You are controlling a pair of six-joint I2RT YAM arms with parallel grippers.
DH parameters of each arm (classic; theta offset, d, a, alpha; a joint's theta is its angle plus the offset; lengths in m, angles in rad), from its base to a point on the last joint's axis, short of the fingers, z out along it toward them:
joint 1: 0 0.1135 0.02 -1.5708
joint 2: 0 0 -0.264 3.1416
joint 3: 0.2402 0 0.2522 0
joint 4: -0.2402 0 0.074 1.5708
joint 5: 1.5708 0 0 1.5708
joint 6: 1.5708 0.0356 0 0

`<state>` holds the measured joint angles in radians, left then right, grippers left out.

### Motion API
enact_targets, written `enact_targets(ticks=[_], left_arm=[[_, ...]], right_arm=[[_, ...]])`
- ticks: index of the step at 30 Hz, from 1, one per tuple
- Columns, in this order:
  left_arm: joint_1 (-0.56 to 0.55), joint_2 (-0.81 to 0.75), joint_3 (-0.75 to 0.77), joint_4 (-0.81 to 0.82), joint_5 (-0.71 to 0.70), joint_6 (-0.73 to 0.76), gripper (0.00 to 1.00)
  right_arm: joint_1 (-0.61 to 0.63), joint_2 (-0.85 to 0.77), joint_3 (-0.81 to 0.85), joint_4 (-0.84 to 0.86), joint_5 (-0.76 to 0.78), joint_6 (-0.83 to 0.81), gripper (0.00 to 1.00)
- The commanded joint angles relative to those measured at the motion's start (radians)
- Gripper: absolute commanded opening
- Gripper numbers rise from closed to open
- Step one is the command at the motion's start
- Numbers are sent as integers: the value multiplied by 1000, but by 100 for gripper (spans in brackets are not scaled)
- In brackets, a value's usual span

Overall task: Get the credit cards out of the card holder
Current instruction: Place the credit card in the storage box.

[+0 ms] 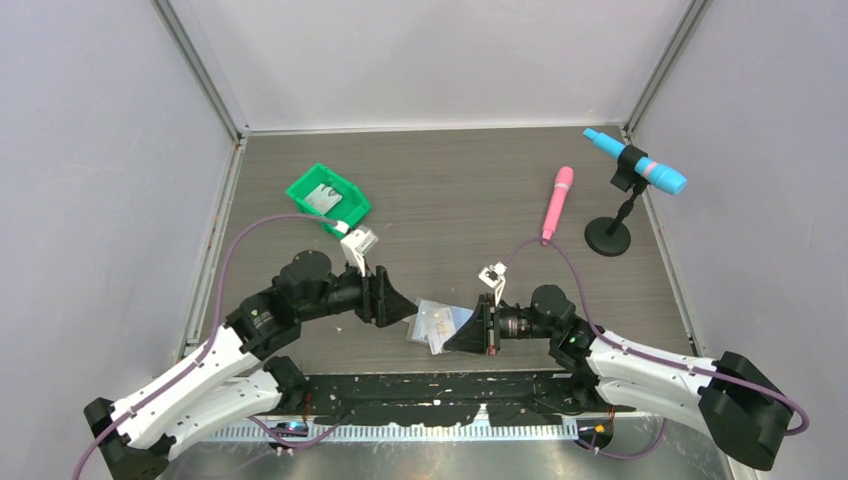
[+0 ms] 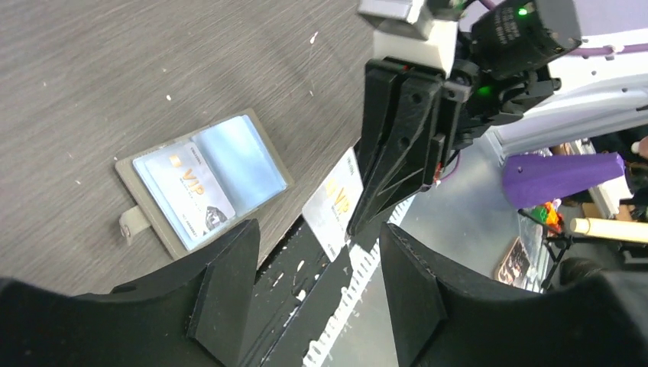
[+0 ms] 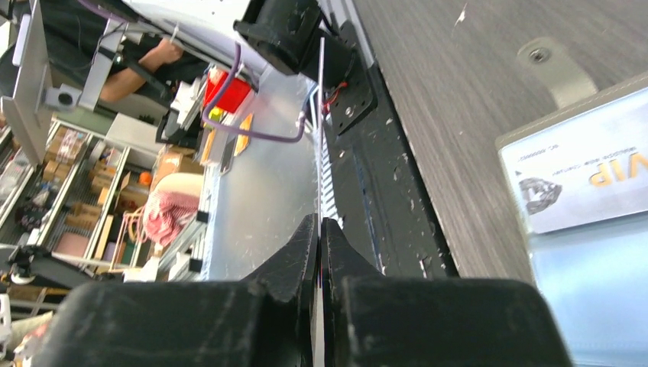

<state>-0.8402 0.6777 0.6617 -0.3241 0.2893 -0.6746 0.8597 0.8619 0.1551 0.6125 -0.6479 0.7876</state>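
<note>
The card holder lies open on the table between both grippers, light blue with a grey tab; it also shows in the top view. One credit card with gold VIP print sits in a pocket. My right gripper is shut on a second credit card, held just off the holder's near edge and seen edge-on in its own view. My left gripper stands open and empty, facing the right gripper from the left.
A green bin with a pale flat item stands at the back left. A pink stick-shaped object lies at the back right beside a blue microphone on a black stand. The table's near edge and black rail run just in front of the grippers.
</note>
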Motion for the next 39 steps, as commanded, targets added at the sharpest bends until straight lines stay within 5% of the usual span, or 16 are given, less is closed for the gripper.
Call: enact_targets(ticks=[1, 10, 17, 30, 32, 36, 39], left_arm=[[3, 79, 159, -183, 67, 194, 61], [3, 302, 291, -260, 283, 274, 58], [3, 418, 254, -127, 420, 235, 49], [3, 466, 226, -96, 451, 231, 41], [3, 479, 228, -96, 472, 233, 36], [3, 473, 218, -84, 460, 225, 5], [3, 468, 211, -86, 441, 220, 0]], right_arm=[[3, 4, 37, 5, -107, -45, 5], [23, 31, 26, 42, -142, -65, 5], [27, 28, 25, 66, -122, -59, 5], [28, 27, 37, 57, -133, -72, 7], [29, 27, 40, 58, -133, -71, 8], [29, 21, 44, 55, -126, -73, 9], [28, 18, 48, 32, -107, -76, 22]])
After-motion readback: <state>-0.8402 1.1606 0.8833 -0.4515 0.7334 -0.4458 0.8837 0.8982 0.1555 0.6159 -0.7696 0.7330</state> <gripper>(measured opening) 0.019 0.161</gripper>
